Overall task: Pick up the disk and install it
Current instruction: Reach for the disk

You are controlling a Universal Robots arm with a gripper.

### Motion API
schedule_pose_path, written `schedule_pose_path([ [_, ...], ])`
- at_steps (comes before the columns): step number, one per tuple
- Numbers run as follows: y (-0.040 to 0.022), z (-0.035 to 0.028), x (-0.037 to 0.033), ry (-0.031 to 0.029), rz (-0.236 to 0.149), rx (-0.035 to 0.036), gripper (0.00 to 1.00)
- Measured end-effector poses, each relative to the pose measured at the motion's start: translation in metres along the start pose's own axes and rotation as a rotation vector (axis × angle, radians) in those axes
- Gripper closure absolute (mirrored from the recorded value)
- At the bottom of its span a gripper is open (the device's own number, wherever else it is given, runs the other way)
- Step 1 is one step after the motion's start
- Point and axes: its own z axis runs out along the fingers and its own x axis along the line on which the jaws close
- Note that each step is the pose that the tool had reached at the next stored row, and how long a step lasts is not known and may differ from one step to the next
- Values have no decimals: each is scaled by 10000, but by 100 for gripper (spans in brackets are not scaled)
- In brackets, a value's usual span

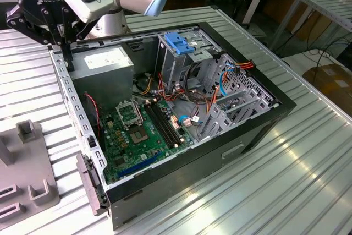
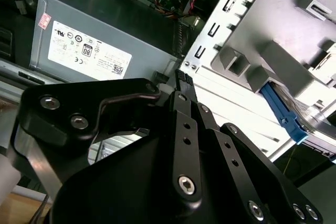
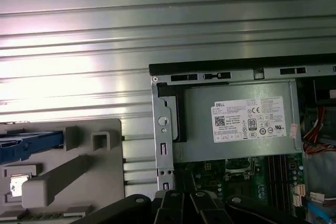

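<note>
The disk [image 3: 26, 142] sits in a grey holder [image 3: 79, 174] on the worktop [image 3: 157, 24], beside the computer case [image 3: 220, 69]. The gripper [image 1: 61, 48] hovers over the case's corner, fingers shut and empty. Pickup looks not yet begun; grasping calls for reaching the holder.

You have a ribbed table [image 1: 308, 152] of bright, glossy metal, a power supply [image 3: 236, 121] in matt grey metal, and the disk [image 3: 26, 145] edged in smooth blue plastic.
</note>
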Motion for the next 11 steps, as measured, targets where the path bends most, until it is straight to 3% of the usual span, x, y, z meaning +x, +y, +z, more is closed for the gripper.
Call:
schedule_pose_path([
  [11, -15, -6, 200, 1, 0, 1, 90],
])
